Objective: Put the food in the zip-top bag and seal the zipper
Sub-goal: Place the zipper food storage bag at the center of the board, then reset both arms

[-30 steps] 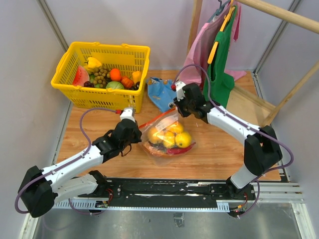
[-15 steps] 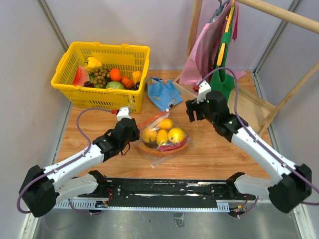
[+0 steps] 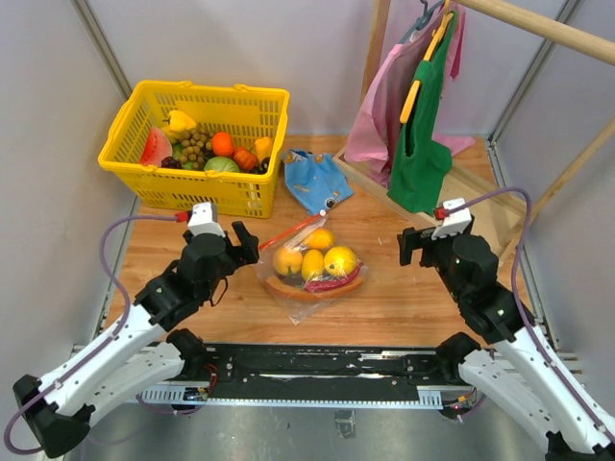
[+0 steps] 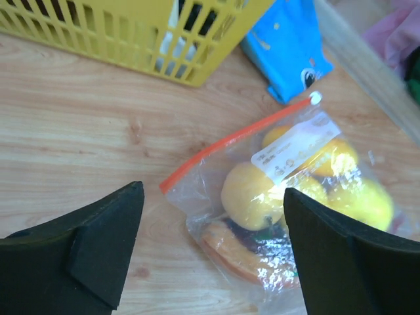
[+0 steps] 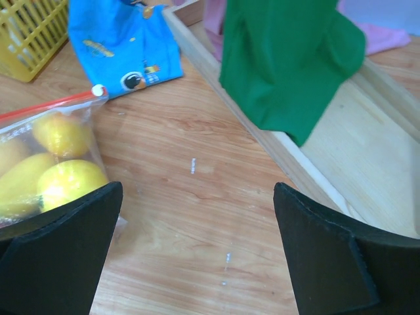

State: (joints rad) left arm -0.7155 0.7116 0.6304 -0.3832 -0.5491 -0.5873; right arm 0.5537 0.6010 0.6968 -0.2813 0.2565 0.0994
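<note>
1. The left gripper is spread wide and holds nothing. It hangs above the desk just left of the zip-top bag, angled toward it and touching nothing.
2. The right gripper is likewise spread and empty, and stands well apart from the bag on its right. With both grippers off the plastic, the bag lies under its own weight alone.
3. The bag rests flat on the desk between the two arms. A lemon, three more yellow-orange fruits and the dark red slice are all inside it, bunched toward the near end and away from the mouth.
4. The zipper runs straight along the far edge, with its white slider parked at the end nearest the blue pouch. That position suits a closed track, though the pictures are not sharp enough to show whether the strip is pressed shut along its whole length.
5. The yellow mesh basket of other fruit sits beyond, at the back left. The green garment hangs at the back right.
6. My judgement is that the food is bagged and the task is at or near its end.
</note>
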